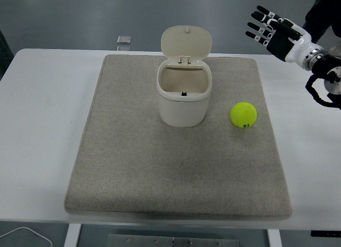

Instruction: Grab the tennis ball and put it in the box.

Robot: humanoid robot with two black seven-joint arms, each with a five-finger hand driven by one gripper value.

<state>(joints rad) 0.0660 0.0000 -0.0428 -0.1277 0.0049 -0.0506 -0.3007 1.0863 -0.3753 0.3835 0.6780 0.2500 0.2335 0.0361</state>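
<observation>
A yellow-green tennis ball (243,114) lies on the grey mat (133,167), right of centre. A cream box (184,95) with its hinged lid flipped up stands at the mat's middle back, open at the top and empty as far as I see. My right hand (268,29) is up at the top right, above the table's far right corner, fingers spread and holding nothing. It is well above and to the right of the ball. My left arm is out of view.
The white table (42,124) shows around the mat. A small clear square object (124,40) lies at the table's far edge, left of the box. A white cable (26,235) shows below the near edge at bottom left.
</observation>
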